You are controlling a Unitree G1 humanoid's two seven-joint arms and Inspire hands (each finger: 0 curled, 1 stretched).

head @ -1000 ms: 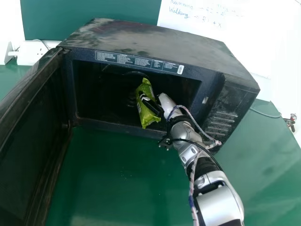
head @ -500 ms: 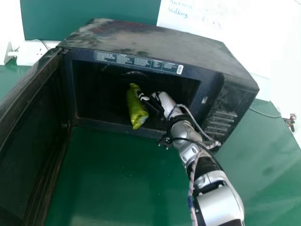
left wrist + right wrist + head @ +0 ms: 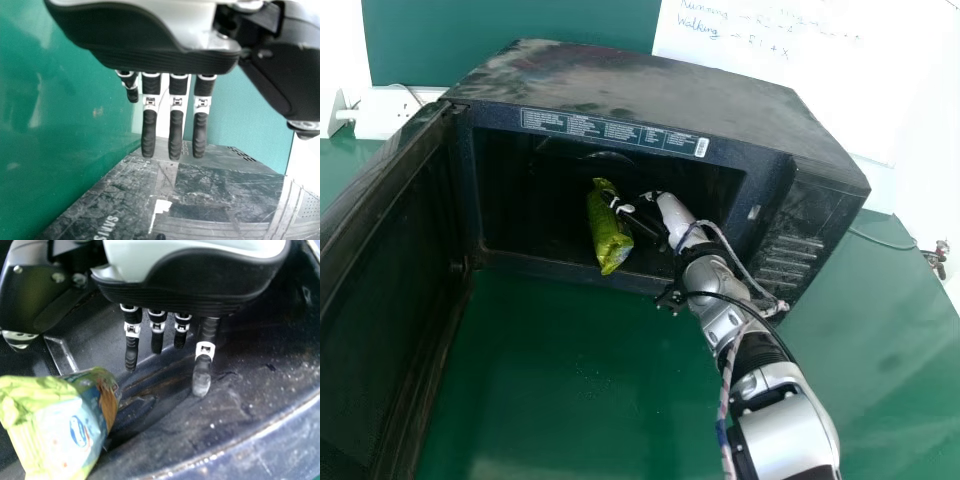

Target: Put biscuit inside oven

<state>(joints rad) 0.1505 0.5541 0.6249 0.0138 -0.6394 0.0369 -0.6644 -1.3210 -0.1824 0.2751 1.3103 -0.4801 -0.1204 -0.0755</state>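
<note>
A glossy green tabletop [image 3: 560, 340] spreads across the head view, small pale specks on it. At the far side stands a flat dark-green panel [image 3: 520, 25] — beside it, to the right, a broad white writing surface [image 3: 800, 90] with blue handwriting. A white rectangular socket box [image 3: 384, 112] sits at far left; a thin grey cable [image 3: 885, 242] lies at right.

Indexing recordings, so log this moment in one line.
boxy black oven | door open | shiny green biscuit packet inside, near front | black-and-white right hand beside packet, fingers straight
</note>
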